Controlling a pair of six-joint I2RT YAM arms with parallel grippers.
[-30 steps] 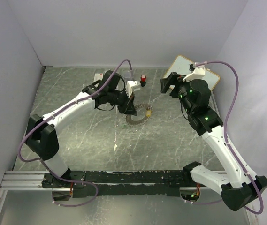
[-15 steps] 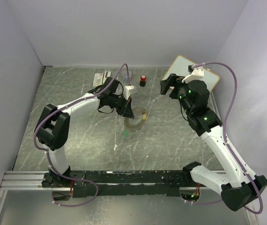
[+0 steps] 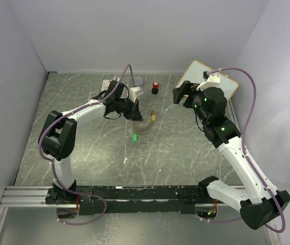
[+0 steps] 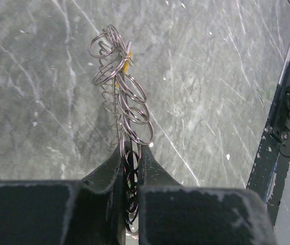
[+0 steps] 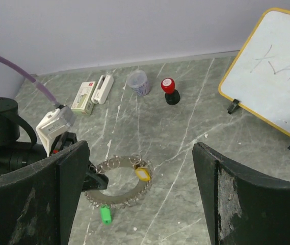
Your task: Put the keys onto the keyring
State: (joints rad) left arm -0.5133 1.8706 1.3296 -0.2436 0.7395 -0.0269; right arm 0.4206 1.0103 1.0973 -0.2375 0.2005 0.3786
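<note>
The keyring (image 3: 145, 125), a silvery ring fringed with small loops, is pinched at its left edge by my left gripper (image 3: 135, 115), which is shut on it. From the left wrist, the keyring (image 4: 122, 89) stands edge-on, running away from the gripper (image 4: 133, 149), with a speck of yellow key (image 4: 128, 63) among the loops. The yellow key (image 5: 142, 174) sits on the keyring's (image 5: 118, 185) right side. The green key (image 5: 104, 214) lies at its near edge; I cannot tell if it is attached. My right gripper (image 5: 140, 149) hovers open, high above and to the right.
A red-capped black knob (image 3: 155, 88) and a grey cup (image 3: 138, 80) stand at the back. A small box (image 5: 85, 97) and a white bar (image 5: 102, 88) lie at the back left. A whiteboard (image 3: 209, 80) leans at the back right. A black rail (image 3: 134, 193) runs along the near edge.
My left gripper has lowered the keyring, and its elbow has swung towards the middle. The green key has come into view below the ring. The right arm has hardly moved.
</note>
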